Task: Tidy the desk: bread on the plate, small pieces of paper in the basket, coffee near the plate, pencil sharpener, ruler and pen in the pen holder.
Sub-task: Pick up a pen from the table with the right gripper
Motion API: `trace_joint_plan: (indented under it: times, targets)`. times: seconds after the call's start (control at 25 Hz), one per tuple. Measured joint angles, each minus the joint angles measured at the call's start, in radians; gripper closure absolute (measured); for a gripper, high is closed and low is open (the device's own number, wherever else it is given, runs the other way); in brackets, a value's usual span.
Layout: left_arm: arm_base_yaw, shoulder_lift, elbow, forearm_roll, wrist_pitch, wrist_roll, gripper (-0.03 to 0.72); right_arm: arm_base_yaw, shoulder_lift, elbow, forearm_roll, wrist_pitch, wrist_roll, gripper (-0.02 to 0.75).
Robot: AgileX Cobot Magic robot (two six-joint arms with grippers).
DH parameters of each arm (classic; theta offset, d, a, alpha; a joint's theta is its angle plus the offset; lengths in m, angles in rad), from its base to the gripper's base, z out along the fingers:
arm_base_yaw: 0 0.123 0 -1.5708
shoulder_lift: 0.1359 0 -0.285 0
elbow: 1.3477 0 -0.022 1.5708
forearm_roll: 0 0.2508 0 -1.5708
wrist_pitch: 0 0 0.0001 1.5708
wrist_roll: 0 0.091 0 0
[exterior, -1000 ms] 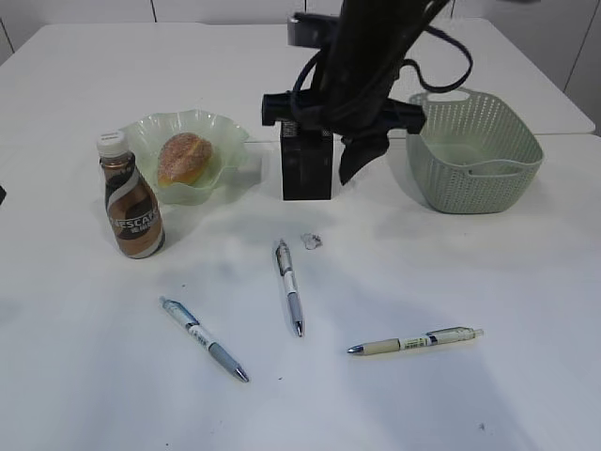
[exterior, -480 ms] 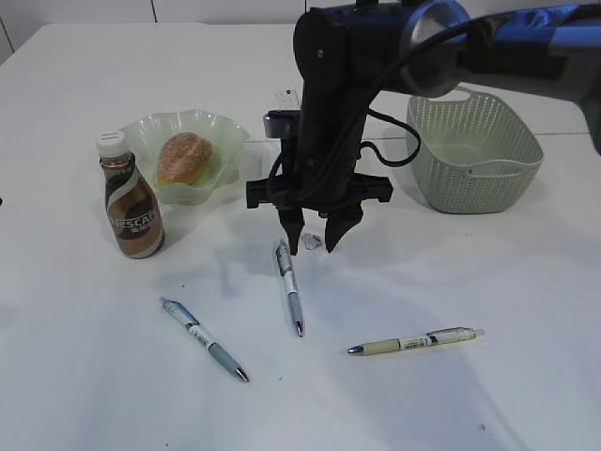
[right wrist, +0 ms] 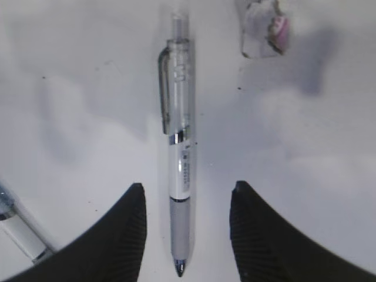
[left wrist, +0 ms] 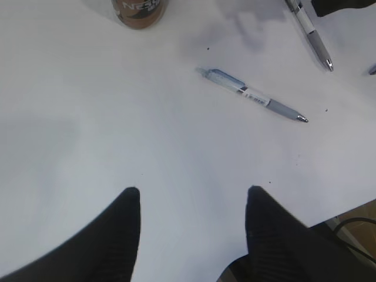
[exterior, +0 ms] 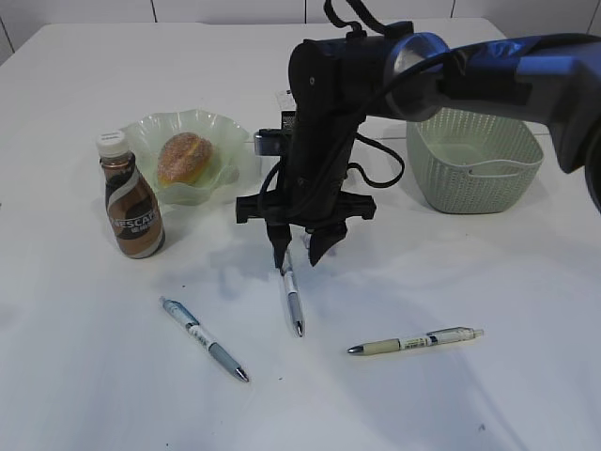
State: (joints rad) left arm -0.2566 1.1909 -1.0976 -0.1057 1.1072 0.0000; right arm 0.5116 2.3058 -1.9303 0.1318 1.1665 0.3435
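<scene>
My right gripper (exterior: pixel 297 255) (right wrist: pixel 187 188) reaches across the middle and hangs open just over a white-and-grey pen (exterior: pixel 293 299) (right wrist: pixel 179 147), one finger on each side of its grey grip, apart from it. A small clear-and-pink piece (right wrist: pixel 264 26), maybe the pencil sharpener, lies to the right of the pen's clip end. The bread (exterior: pixel 183 157) sits in the plate (exterior: pixel 228 132), with the coffee (exterior: pixel 131 202) standing just in front of it. The basket (exterior: pixel 474 162) is at the right. The arm hides the pen holder. My left gripper (left wrist: pixel 192 194) is open over bare desk (left wrist: pixel 117 135). No ruler or paper shows.
Two more pens lie on the desk: a blue-tinted one (exterior: pixel 204 339) (left wrist: pixel 252 95) at front left and an olive one (exterior: pixel 414 341) at front right. The desk's front edge shows at the lower right of the left wrist view.
The right arm has swung forward from over the pen holder and come down toward the desk; its open jaws now straddle the middle pen. Nothing else has moved.
</scene>
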Motion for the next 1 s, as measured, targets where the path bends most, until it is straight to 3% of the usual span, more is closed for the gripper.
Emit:
trace_joint_plan:
  times: [0.44,1.0]
  targets:
    - [0.000,0.000,0.000,0.000,0.005,0.000,0.286,0.000,0.000,0.000,0.047,-0.085,-0.039,0.365]
    - [0.000,0.000,0.000,0.001,0.007,0.000,0.286,0.000,0.066,-0.004,0.056,-0.052,-0.042,0.365]
